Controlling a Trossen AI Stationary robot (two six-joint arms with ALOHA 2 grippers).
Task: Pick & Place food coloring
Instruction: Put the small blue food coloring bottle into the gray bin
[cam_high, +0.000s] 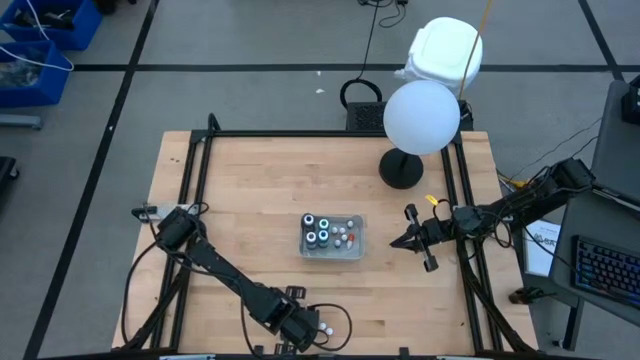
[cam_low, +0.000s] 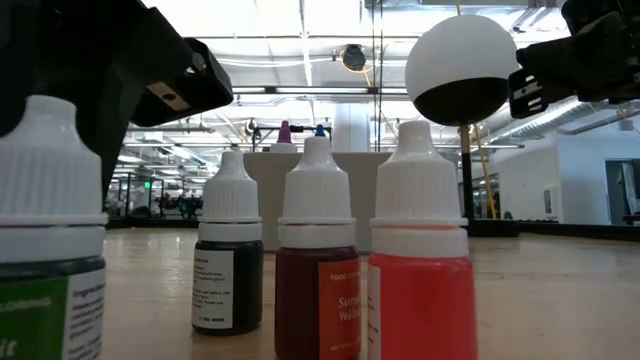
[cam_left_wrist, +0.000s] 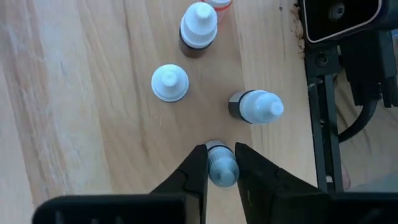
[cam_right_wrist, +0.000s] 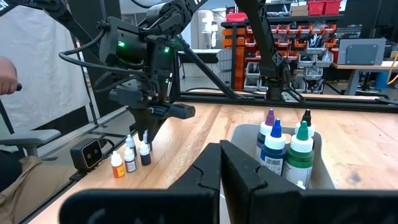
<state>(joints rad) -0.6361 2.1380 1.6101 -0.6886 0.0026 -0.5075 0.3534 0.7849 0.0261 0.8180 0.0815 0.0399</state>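
Note:
Several small food coloring bottles (cam_left_wrist: 170, 83) with white caps stand upright on the wood near the table's near edge, close up in the low view (cam_low: 318, 270). My left gripper (cam_left_wrist: 220, 148) (cam_high: 312, 330) points down over them, its fingers on either side of one bottle (cam_left_wrist: 222, 169). More bottles with coloured caps (cam_right_wrist: 274, 146) stand in the clear tray (cam_high: 360, 224) at the table's middle. My right gripper (cam_high: 393, 241) (cam_right_wrist: 221, 152) is shut and waits level, right of the tray. My left gripper has the bottle's white cap (cam_left_wrist: 222, 177) pinched between its two fingers (cam_left_wrist: 198, 171), coming from above and pointing down. The bottle stands upright under the fingers; whether its base is on the table is hidden by the cap and fingers.
A white globe lamp (cam_high: 421, 117) on a black base (cam_high: 400, 168) stands at the table's far right. Black frame rails (cam_high: 462, 200) run along the table's edges. The low camera's box (cam_left_wrist: 339, 18) sits beside the bottles. A person's hand (cam_right_wrist: 6, 74) shows beyond the table.

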